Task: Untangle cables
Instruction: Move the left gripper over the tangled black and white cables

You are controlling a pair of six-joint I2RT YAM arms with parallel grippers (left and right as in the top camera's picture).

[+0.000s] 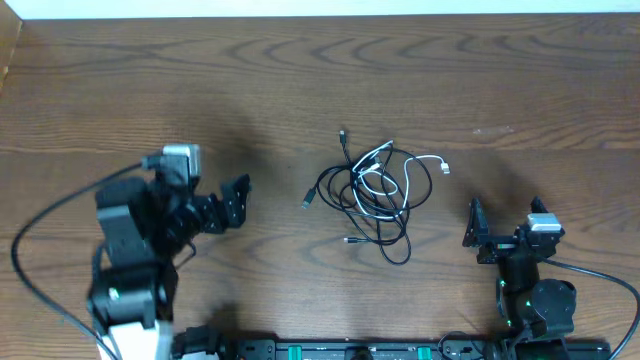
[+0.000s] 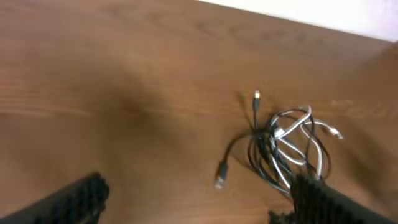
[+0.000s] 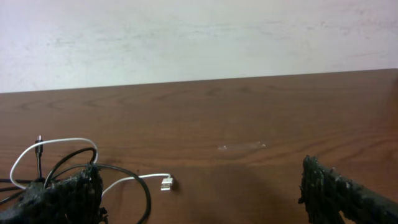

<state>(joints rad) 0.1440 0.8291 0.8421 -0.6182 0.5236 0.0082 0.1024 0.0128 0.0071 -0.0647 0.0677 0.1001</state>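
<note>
The cables (image 1: 375, 195) lie in one loose tangle at the table's middle. Black loops cross a short white cable whose plug (image 1: 444, 168) points right. One black plug (image 1: 307, 202) sticks out to the left. My left gripper (image 1: 240, 203) stands open and empty to the left of the tangle, apart from it. Through the left wrist view, the cables (image 2: 289, 149) sit ahead and right of the left gripper (image 2: 199, 205). My right gripper (image 1: 506, 215) is open and empty at the tangle's right. Its wrist view shows the white plug (image 3: 166, 182) ahead of the right gripper (image 3: 202, 199).
The wooden table (image 1: 300, 80) runs back to a pale wall (image 3: 199, 37). Thick black cords (image 1: 40, 220) loop from the left arm's base, and another cord (image 1: 600, 275) trails from the right arm. A black rail (image 1: 380, 350) lines the front edge.
</note>
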